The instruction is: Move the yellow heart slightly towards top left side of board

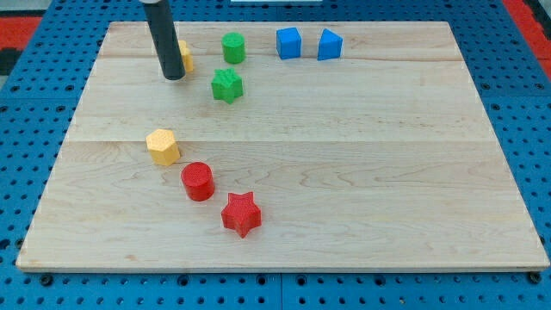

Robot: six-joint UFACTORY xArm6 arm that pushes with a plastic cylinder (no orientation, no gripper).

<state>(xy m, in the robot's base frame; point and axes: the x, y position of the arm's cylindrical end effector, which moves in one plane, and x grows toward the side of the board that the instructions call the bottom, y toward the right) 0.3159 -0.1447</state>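
Yellow hexagon block sits left of centre on the wooden board, w/ nothing touching it. My tip is at far left, planted right against the yellow heart, which is mostly hidden behind the rod; heart lies near the board's far edge. No jaws on this rig, just the rod. Red cylinder is just right of and nearer than the hexagon. Green star is right of tip, green cylinder beyond it. Red star is nearest. Far right of those: blue cube, then another blue block, close but apart.
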